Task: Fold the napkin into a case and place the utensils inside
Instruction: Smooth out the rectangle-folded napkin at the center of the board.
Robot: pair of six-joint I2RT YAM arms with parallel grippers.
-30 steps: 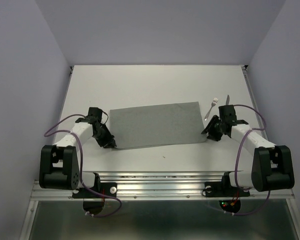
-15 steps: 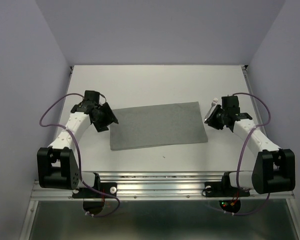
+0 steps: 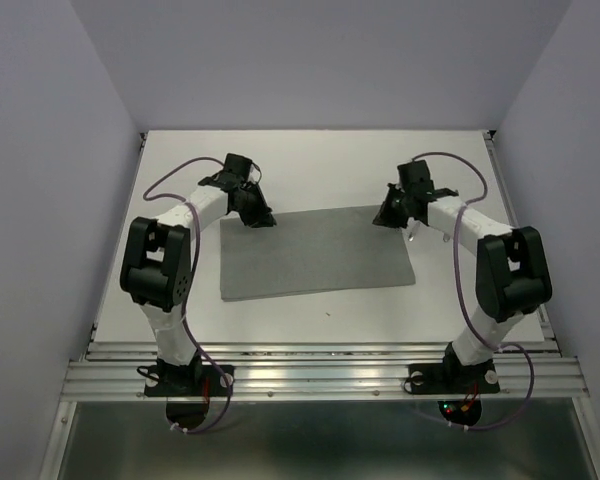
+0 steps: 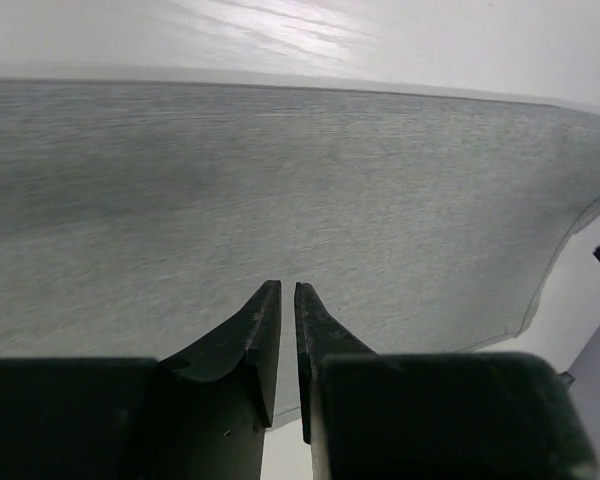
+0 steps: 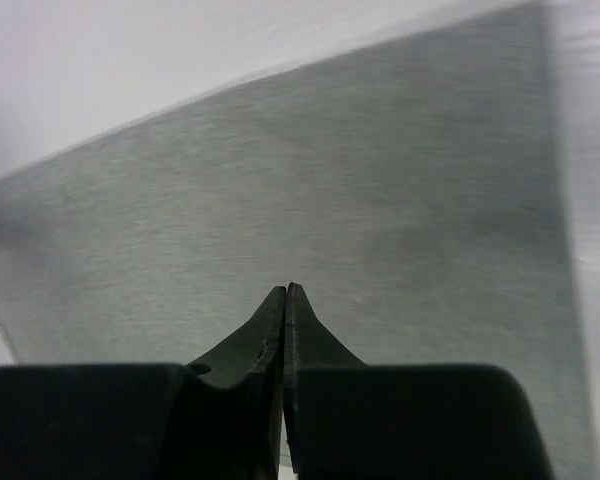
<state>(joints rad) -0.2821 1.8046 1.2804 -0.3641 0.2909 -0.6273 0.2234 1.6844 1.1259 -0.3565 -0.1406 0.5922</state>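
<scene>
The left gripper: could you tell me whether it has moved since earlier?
Yes: the left gripper went from the napkin's near left corner to its far left corner.

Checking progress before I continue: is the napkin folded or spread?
Folded. The napkin lies folded flat on the table, with a layered edge visible.

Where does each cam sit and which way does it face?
Top external: fixed above and behind the bases, looking down at the table; both arms whole, left gripper and right gripper at the far edge of the napkin.
Left wrist: on the left wrist, looking along its fingers across the napkin.
Right wrist: same on the right, fingers foremost.
Shared: all show the napkin.
</scene>
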